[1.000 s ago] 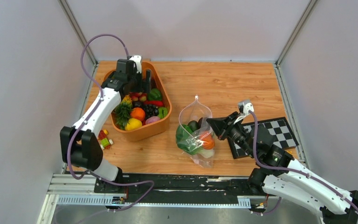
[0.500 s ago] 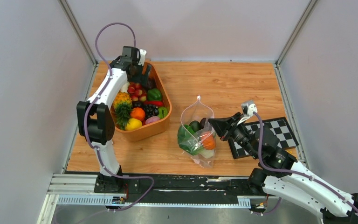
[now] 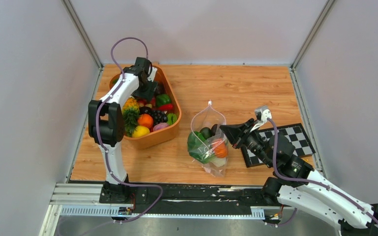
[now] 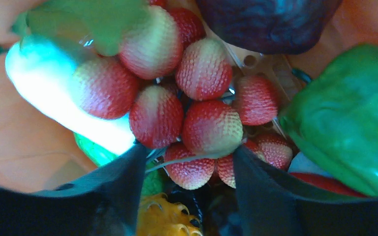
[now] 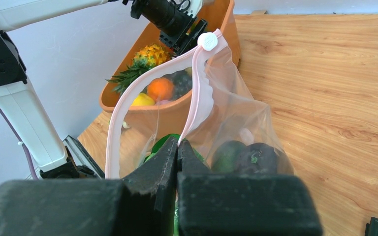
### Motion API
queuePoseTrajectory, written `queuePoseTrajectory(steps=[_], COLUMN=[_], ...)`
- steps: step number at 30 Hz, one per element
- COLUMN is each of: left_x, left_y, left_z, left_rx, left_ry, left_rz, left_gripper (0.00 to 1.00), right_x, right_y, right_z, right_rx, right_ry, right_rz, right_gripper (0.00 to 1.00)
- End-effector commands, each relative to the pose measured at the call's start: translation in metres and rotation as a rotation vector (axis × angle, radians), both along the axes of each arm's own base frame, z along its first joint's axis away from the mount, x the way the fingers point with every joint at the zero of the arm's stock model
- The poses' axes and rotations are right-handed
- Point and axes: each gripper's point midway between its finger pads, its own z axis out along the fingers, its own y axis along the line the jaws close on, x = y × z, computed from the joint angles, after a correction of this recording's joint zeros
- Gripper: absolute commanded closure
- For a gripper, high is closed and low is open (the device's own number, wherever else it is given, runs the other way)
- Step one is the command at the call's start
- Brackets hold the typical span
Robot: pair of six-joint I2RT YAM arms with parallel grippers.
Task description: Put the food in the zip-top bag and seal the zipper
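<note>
Sunk into the orange tub [image 3: 150,139] at the desk's [image 3: 256,93] far left corner, the left gripper [image 4: 187,153] stands with jaws apart on either side of a bunch of toy strawberries [image 4: 211,125]. The right gripper [image 5: 178,143], jaws pressed together on the pink zipper [image 5: 197,98], holds the zip-top bag [image 3: 207,118] mouth-up at mid-desk toward the near edge, near the checkered board [image 3: 295,140] by the right edge. Several pieces lie in the bag, among them an orange one [image 3: 220,149] and a dark green one [image 5: 229,155], while much of the food sits in the tub. The pick looks best made by squeezing the bunch across its middle, clear of the green pepper [image 4: 349,123] crowding one finger. A straight lift would then avoid dragging anything else along, with the bag's mouth kept wide. Only the left wrist camera shows the fingers bracketing the berries, a detail the overhead view cannot resolve. The right wrist camera shows the pinch on the strip and the white slider tab [image 5: 207,41]. The overhead view alone gives the gap between tub and bag.
</note>
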Motion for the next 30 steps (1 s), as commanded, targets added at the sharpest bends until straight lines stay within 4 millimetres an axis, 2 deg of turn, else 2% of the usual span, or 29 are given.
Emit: queuePoseTrajectory(steps=[1, 4, 7, 8, 10, 17, 25, 28, 30], left_x=[-0.016, -0.021, -0.022, -0.022, -0.023, -0.023, -0.03, -0.032, -0.032], left_y=[0.008, 0.006, 0.001, -0.001, -0.003, -0.021, -0.037, -0.035, -0.031], left_z=[-0.013, -0.002, 0.021, 0.034, 0.051, 0.102, 0.141, 0.145, 0.133], left_rx=[0.015, -0.003, -0.039, -0.052, -0.073, -0.195, -0.307, -0.298, -0.268], left_ry=[0.097, 0.086, 0.017, -0.02, -0.072, -0.246, -0.367, -0.383, -0.347], left_rz=[0.01, 0.006, -0.012, -0.014, -0.018, -0.059, -0.093, -0.091, -0.085], left_gripper=[0.44, 0.64, 0.81, 0.9, 0.99, 1.0, 1.0, 1.0, 1.0], right_x=[-0.002, -0.002, -0.001, 0.0, -0.001, -0.001, -0.001, -0.001, -0.001], right_y=[-0.003, -0.004, -0.005, -0.005, -0.004, -0.004, -0.008, -0.007, -0.006], right_z=[0.013, 0.013, 0.013, 0.012, 0.011, 0.012, 0.013, 0.014, 0.013], right_rx=[0.036, 0.034, 0.037, 0.035, 0.036, 0.042, 0.048, 0.047, 0.047], right_ry=[-0.011, -0.01, -0.011, -0.009, -0.008, -0.007, -0.011, -0.012, -0.011], right_rz=[0.001, -0.003, -0.011, -0.014, -0.011, -0.009, -0.021, -0.017, -0.014], right_gripper=[1.0, 1.0, 1.0, 1.0, 1.0, 1.0, 1.0, 1.0, 1.0])
